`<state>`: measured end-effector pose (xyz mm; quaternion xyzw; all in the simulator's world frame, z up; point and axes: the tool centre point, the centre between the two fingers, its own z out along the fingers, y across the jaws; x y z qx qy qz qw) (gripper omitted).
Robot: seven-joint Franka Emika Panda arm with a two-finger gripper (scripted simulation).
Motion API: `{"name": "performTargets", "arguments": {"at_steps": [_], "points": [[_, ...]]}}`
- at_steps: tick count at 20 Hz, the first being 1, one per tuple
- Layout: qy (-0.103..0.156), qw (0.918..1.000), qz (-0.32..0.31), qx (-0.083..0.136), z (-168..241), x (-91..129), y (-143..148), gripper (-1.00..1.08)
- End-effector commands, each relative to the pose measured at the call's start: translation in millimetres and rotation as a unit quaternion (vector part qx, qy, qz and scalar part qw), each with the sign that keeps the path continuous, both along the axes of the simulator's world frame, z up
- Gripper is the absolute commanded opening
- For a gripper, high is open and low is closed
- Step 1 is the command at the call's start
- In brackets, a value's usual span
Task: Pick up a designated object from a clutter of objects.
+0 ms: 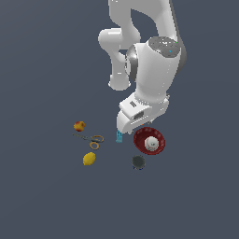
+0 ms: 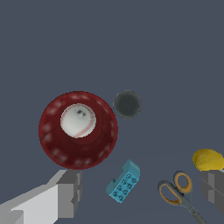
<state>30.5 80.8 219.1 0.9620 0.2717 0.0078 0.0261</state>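
White with faint red seams, the baseball (image 2: 78,120) sits inside the dark red bowl (image 2: 52,142), which rests on the grey floor with a dark grey round thing (image 2: 127,104) just beside it. The gripper (image 2: 140,192) hangs above the clutter with its fingers (image 2: 70,192) spread apart and nothing between them. As I judge it, the bowl's rim may block a finger on descent and tip the bowl. The cyan block (image 2: 124,181) lies near.

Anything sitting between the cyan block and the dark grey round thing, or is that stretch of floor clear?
Bare. In the wrist view only grey floor separates the cyan studded block from the dark grey round thing; the dark red bowl sits beside that line.
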Motion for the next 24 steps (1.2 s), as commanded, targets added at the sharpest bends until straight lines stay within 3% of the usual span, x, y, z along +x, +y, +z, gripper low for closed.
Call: {"name": "performTargets", "arguments": {"at_steps": [1,12,17,24], "points": [[0.006,0.9984,0.056,0.0,-29,-1,19,1.0],[0.018,0.9782,0.206,0.015,-106,-15,76,1.0],[0.019,0.9736,0.227,0.019,-117,-18,84,1.0],[0.02,0.9741,0.225,0.019,-124,-19,83,1.0]]}}
